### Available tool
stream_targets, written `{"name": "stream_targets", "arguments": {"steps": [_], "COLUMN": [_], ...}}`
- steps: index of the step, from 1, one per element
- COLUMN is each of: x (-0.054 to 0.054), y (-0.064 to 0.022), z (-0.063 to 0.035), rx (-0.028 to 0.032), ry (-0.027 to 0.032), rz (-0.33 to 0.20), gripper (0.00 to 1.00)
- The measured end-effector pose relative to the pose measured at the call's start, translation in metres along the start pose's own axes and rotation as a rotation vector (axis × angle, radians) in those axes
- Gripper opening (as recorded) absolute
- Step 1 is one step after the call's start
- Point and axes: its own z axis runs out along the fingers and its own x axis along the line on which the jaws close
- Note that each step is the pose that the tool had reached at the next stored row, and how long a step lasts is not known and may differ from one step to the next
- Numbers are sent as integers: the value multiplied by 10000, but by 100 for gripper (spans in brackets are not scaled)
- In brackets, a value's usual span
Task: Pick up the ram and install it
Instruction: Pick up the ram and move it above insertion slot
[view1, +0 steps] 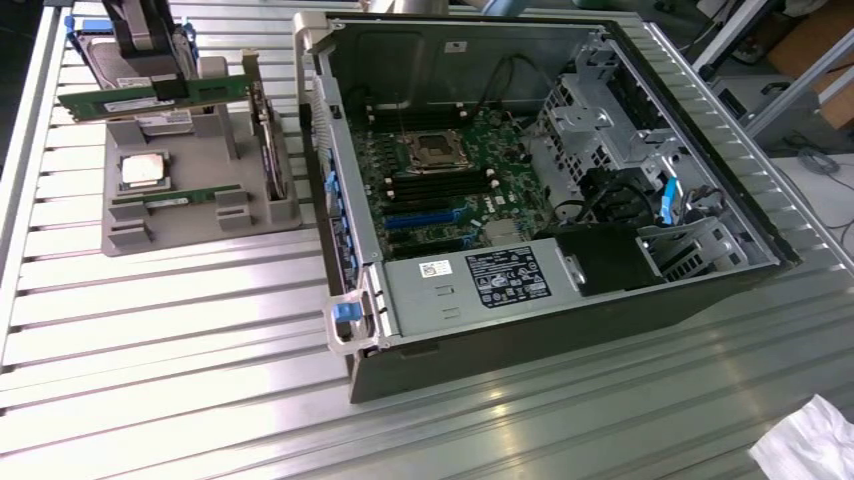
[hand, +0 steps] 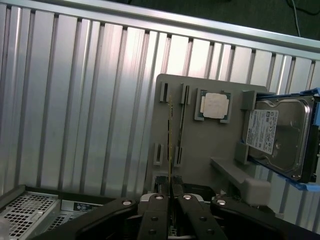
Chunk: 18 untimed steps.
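Note:
My gripper (view1: 166, 86) hangs at the exterior view's far left, above the grey parts holder (view1: 200, 150). It is shut on the ram (view1: 127, 103), a long green stick held level just over the holder's rear posts. In the wrist view the gripper (hand: 171, 196) pinches this ram (hand: 170, 145) edge-on, a thin green-gold line above the grey parts holder (hand: 200, 150). A second green stick (view1: 167, 198) lies in the holder's front slot. The open computer case (view1: 340, 110) lies to the exterior view's right, its motherboard (view1: 447, 195) exposed with dark memory slots (view1: 427, 186).
A square silver processor chip (view1: 143, 170) (hand: 215, 105) rests on the holder. A silver hard drive (hand: 277, 135) in a blue frame sits at the holder's end. The grey power supply (view1: 487, 280) fills the case's near end. Everything stands on a ribbed aluminium table (view1: 160, 340).

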Motion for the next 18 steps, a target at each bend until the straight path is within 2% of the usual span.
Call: {"name": "stream_targets", "arguments": {"steps": [18], "x": [28], "y": [-180], "z": [1], "rx": [-67], "ry": [-11], "rz": [4], "gripper": [13]}}
